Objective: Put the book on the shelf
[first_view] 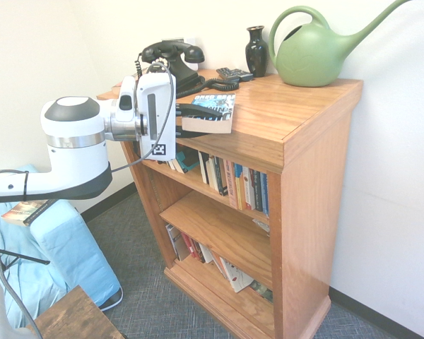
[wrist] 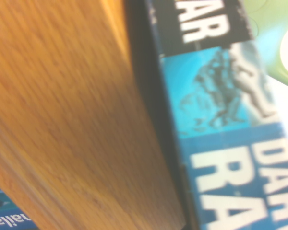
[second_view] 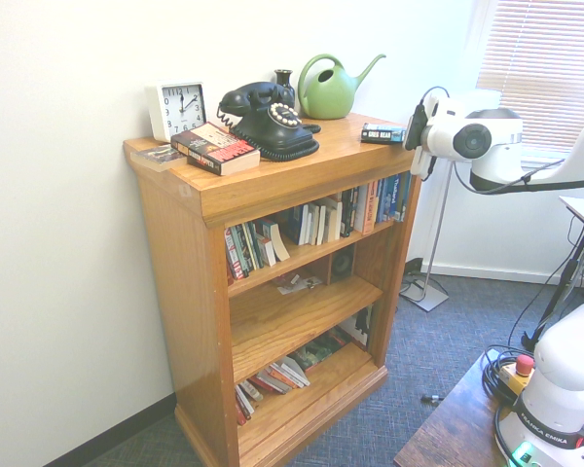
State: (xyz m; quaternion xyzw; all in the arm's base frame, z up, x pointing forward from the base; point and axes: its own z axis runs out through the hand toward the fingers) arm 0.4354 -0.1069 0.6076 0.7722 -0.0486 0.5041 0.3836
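The book (first_view: 215, 106) lies flat at the front edge of the shelf's (first_view: 290, 106) top slab, blue-and-black cover up, cream page edges facing out. My gripper (first_view: 194, 119) reaches it from the front. A dark finger (first_view: 198, 110) rests on the cover, and the lower finger shows at the book's lower edge. From the other side, the book (second_view: 383, 133) sits at the slab's right end, right against my gripper (second_view: 409, 136). In the wrist view, the book's (wrist: 221, 120) white lettering lies beside the wood of the shelf (wrist: 62, 120).
On the slab stand a black telephone (first_view: 173, 60), a black vase (first_view: 256, 51), a green watering can (first_view: 314, 53), a white clock (second_view: 178, 107) and a red-and-black book (second_view: 216, 148). Lower down are a blue-covered seat (first_view: 63, 247) and a dark wooden table (first_view: 74, 318).
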